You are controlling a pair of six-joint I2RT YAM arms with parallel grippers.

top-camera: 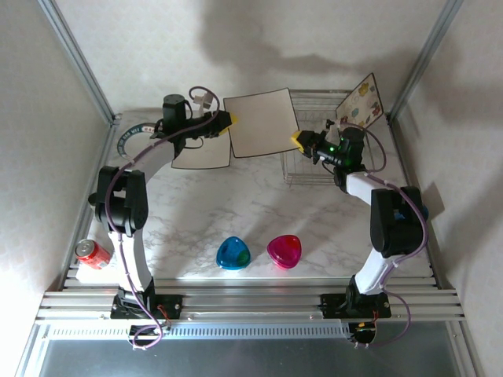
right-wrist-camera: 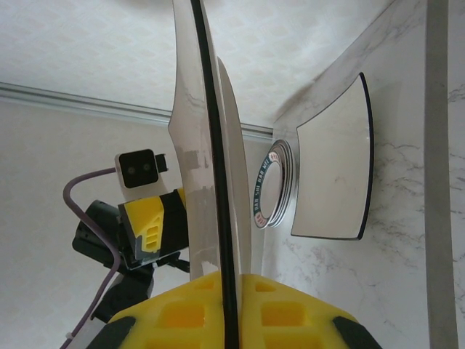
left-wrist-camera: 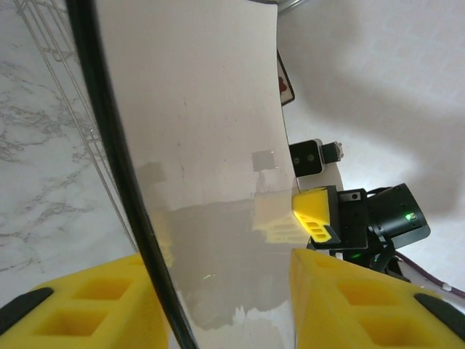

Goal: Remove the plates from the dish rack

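- Nearest, along the front of the table (top-camera: 204, 212), a red soda can (top-camera: 93, 253) lies at the left edge. A blue dish (top-camera: 233, 253) and a pink dish (top-camera: 284, 250) sit close together near the middle.
- Far left at the back, the round plates (top-camera: 128, 140) with blue-grey rims rest in a stack on the tabletop, outside the rack.
- Just right of them, a flat square plate (top-camera: 203, 155) lies on the table under the left arm, pale side up.
- The left gripper (top-camera: 228, 120) reaches to the left edge of the held square plate (top-camera: 262, 122). In the left wrist view its yellow fingers (left-wrist-camera: 87, 305) stand on either side of that plate's dark rim, with a gap between them. I cannot tell whether they press on it.
- This held square plate hangs in the air between the two grippers. It is left of the rack and shows its pale face with a thin dark border.
- The right gripper (top-camera: 299, 141) is clamped on the plate's right edge. In the right wrist view the rim runs straight down between its closed yellow pads (right-wrist-camera: 182, 316).
- The dish rack (top-camera: 310, 169), a silver wire basket, stands at the back right of the table.
- A flowered plate (top-camera: 361, 100) stands leaning in the rack's far right corner, with its patterned face in view.
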